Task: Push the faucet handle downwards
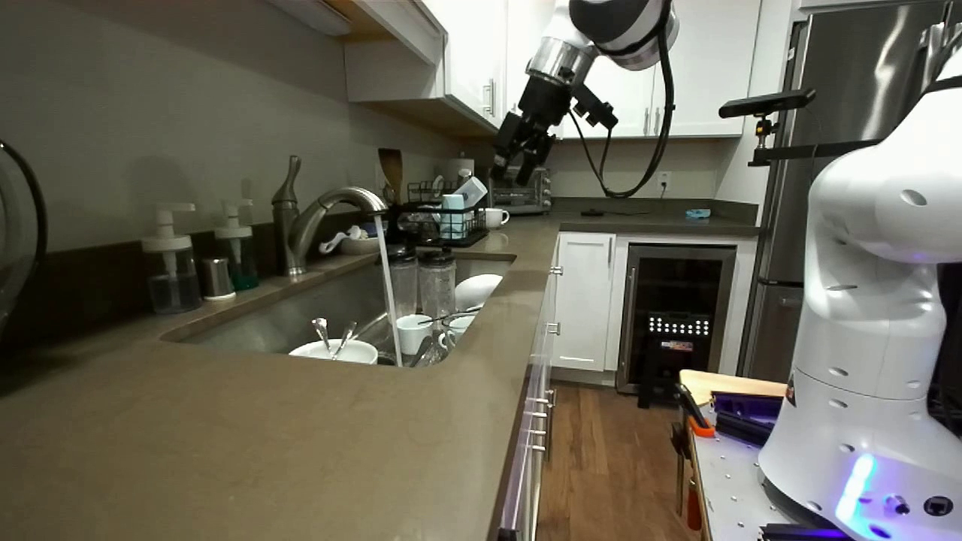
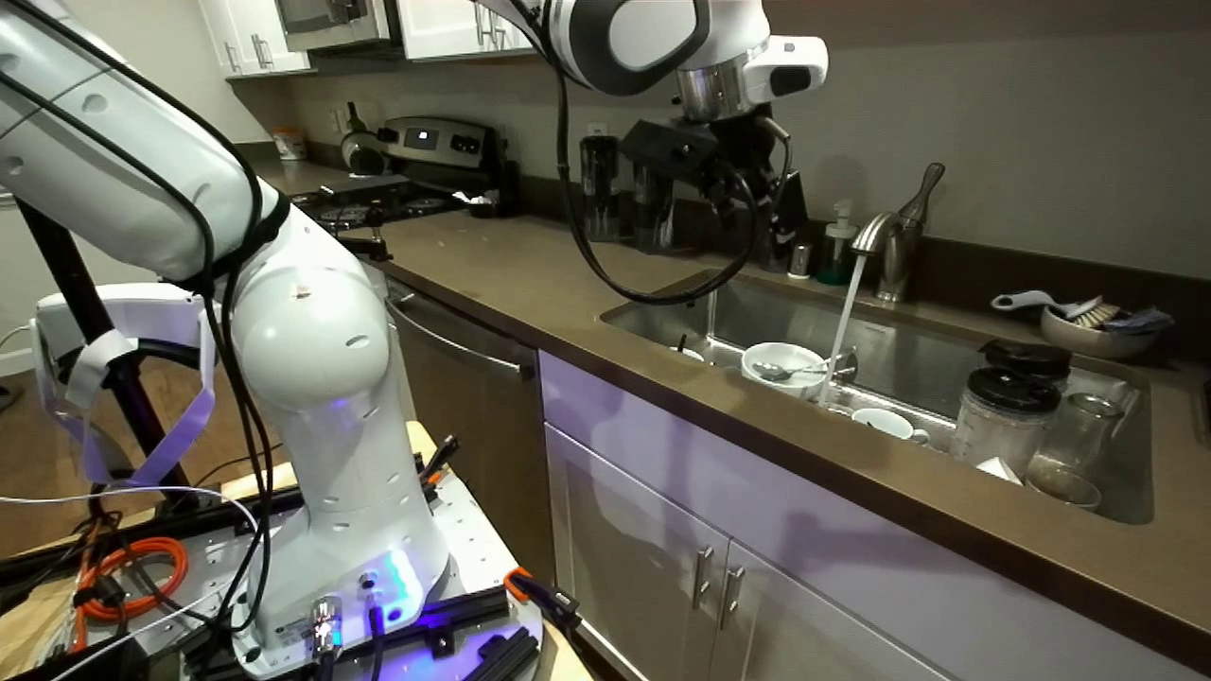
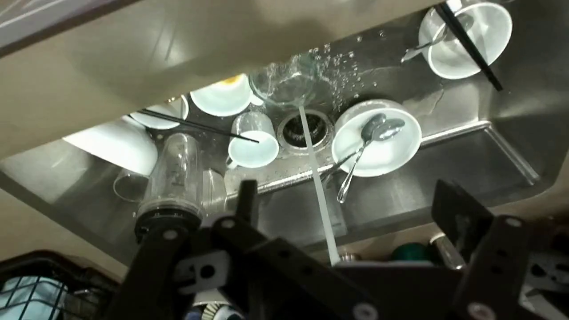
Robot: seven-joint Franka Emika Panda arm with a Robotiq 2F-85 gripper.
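The faucet handle (image 1: 288, 179) is a slim grey-metal lever standing up from the top of the faucet body; it tilts slightly in an exterior view (image 2: 921, 194). The curved spout (image 1: 331, 209) pours a water stream (image 1: 388, 285) into the sink; the stream also shows in the wrist view (image 3: 316, 178). My gripper (image 1: 512, 171) is raised over the sink area, apart from the handle and touching nothing. In the wrist view the gripper (image 3: 346, 191) has its fingers wide apart with nothing between them. The handle is hidden there behind the gripper body.
The sink (image 2: 946, 331) holds a bowl with spoons (image 3: 377, 142), cups (image 3: 253, 151) and dark-lidded jars (image 2: 1008, 416). Soap dispensers (image 1: 171, 263) stand beside the faucet. A dish rack (image 1: 458, 225) and a bowl with brushes (image 2: 1102, 326) are on the counter. Cabinets (image 1: 466, 75) hang above.
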